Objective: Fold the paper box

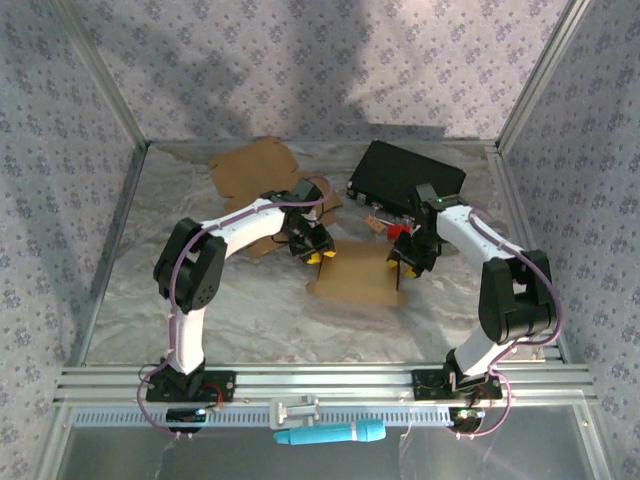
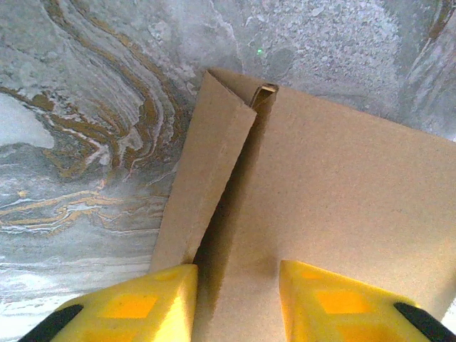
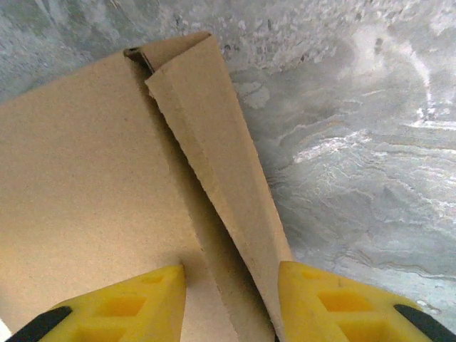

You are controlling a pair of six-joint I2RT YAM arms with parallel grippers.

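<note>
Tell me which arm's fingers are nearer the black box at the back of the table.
Right. The right fingers sit just in front of the black box, at the paper box's right flap; the left fingers are at its left flap, farther off.

Marble tabletop (image 1: 200, 300), closed in by patterned wall panels (image 1: 60, 150) on the left, back and right. The near strip between the arm bases and the half-folded cardboard box (image 1: 355, 278) is bare, and so is the left side. Flat cardboard sheets (image 1: 262, 168) and a black case (image 1: 405, 172) crowd the back. The left gripper (image 1: 314, 252) and right gripper (image 1: 404, 264) flank the box, each beside a raised side flap (image 2: 206, 178). Bare marble lies outside each flap.
</note>
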